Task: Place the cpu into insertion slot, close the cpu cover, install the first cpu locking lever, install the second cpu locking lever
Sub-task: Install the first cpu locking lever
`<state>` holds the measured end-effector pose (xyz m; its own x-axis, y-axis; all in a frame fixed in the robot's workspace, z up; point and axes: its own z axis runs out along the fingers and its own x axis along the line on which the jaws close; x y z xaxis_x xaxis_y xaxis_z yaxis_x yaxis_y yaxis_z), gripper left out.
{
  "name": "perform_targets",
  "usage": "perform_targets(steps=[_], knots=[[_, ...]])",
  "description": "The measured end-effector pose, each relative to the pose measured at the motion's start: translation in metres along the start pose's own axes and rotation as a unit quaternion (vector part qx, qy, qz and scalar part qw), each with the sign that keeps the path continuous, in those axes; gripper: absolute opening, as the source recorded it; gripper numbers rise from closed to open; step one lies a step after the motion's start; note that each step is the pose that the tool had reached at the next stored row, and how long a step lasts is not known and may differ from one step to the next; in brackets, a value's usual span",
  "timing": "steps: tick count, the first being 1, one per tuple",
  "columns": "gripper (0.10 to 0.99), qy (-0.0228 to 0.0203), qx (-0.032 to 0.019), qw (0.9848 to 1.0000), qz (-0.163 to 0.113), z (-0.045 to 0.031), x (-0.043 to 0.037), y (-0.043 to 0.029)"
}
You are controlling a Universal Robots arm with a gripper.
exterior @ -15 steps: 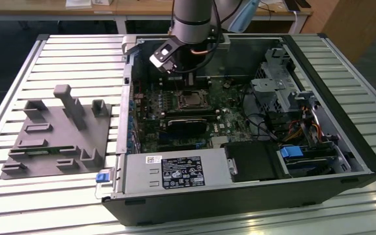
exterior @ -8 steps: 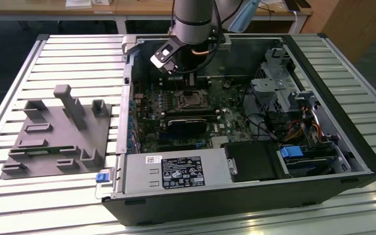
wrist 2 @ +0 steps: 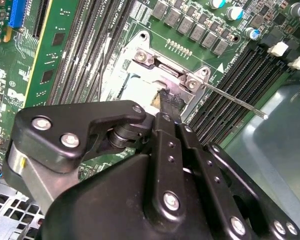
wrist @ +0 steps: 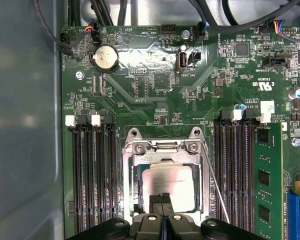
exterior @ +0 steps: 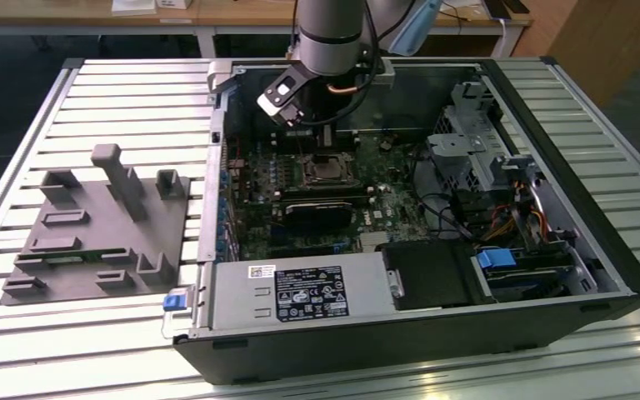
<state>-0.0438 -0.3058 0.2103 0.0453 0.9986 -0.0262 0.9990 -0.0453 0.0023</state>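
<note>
End effector (wrist: 163, 201) closed over cpu (wrist: 168, 181), cpu cover (wrist: 162, 159) down

Power-supply label (exterior: 309, 293) print, seemingly illegible.

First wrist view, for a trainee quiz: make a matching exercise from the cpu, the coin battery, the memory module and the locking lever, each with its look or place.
1 cpu
2 coin battery
3 memory module
4 locking lever

A thin bare metal rod
B green board with black chips
C round and silvery
D flat silver square in the window of the cpu cover

Pairs: 1-D, 2-C, 3-B, 4-A
</note>
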Motion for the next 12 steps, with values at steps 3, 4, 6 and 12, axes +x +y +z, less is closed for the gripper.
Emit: perform_targets(steps=[3, 4, 6, 12], knots=[[0.106, -0.0002, 0.0001, 1.0000, 0.000, -0.0009, 0.0000, 0.0001], [0.106, -0.0001, 0.0000, 1.0000, 0.000, -0.0013, 0.0000, 0.0001], [0.106, 0.0000, 0.0000, 1.0000, 0.000, -0.0021, 0.0000, 0.0001], [0.106, 0.0001, 0.0000, 1.0000, 0.000, -0.0044, -0.0001, 0.0001]])
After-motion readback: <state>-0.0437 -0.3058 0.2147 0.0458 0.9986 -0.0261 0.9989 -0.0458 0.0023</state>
